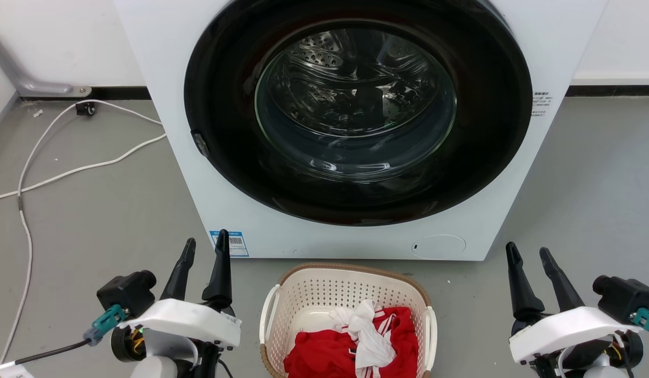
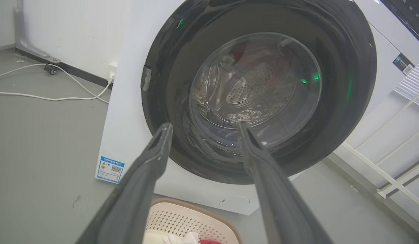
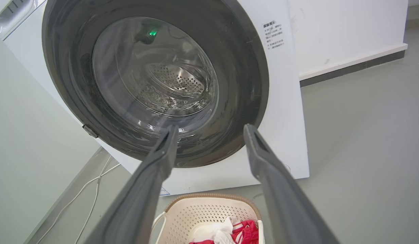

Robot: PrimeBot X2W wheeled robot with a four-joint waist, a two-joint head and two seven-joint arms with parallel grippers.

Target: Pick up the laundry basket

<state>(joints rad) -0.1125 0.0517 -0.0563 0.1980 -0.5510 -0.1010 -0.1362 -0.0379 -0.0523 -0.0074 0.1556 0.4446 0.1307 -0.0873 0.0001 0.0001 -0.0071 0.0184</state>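
The laundry basket (image 1: 324, 294) is cream-white perforated plastic with a brown woven-look rim and white side handles. It stands on the floor just in front of the washing machine, with red and white clothes (image 1: 355, 341) inside. Both wrist views catch the laundry basket (image 2: 182, 220) (image 3: 202, 210) at their bottom edge. My left gripper (image 1: 205, 247) is open to the basket's left, fingers pointing at the machine, empty. My right gripper (image 1: 529, 252) is open to the basket's right, also empty. Neither touches the basket.
A white front-loading washing machine (image 1: 355, 126) with a round dark glass door, shut, stands directly ahead. White cables (image 1: 67, 168) trail over the grey floor at the left. A white wall with a dark skirting runs behind. Bare floor lies on either side of the basket.
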